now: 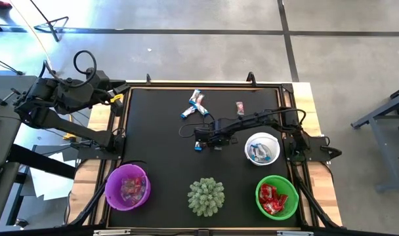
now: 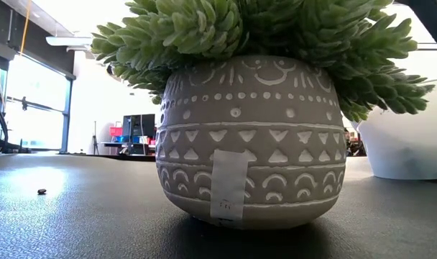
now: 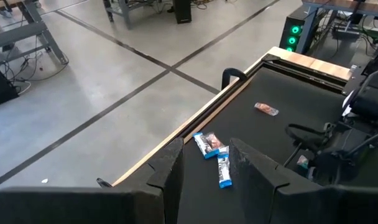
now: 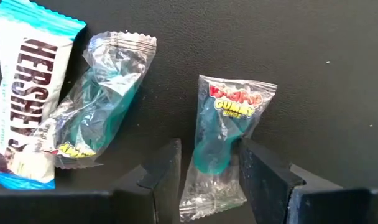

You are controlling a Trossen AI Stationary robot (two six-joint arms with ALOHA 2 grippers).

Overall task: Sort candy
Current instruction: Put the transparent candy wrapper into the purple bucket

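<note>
**Closing on the blue gummy**

Your right gripper (image 4: 209, 171) stood low over the mat, centre of the high view, its fingers spread apart and straddling a blue gummy packet (image 4: 225, 134); nothing was clenched yet. In the right wrist view the packet's lower half lay between the two fingers, tilted a little. A second blue gummy (image 4: 102, 102) and a white chocolate bar (image 4: 27, 93) lay just beside it toward the left of that frame, the two overlapping (easy to snag if you drifted that way).

To do this well, you needed to settle straight down, keep the fingers square on the thick blue middle rather than the clear crimped end, and close only once both pads reached the mat.

More candy (image 1: 197, 103) waited near the upper centre of the high view, with one pinkish piece (image 1: 239, 107) to its right. Your left gripper (image 3: 204, 165) hung parked at the upper left table corner, fingers apart and empty.
</note>
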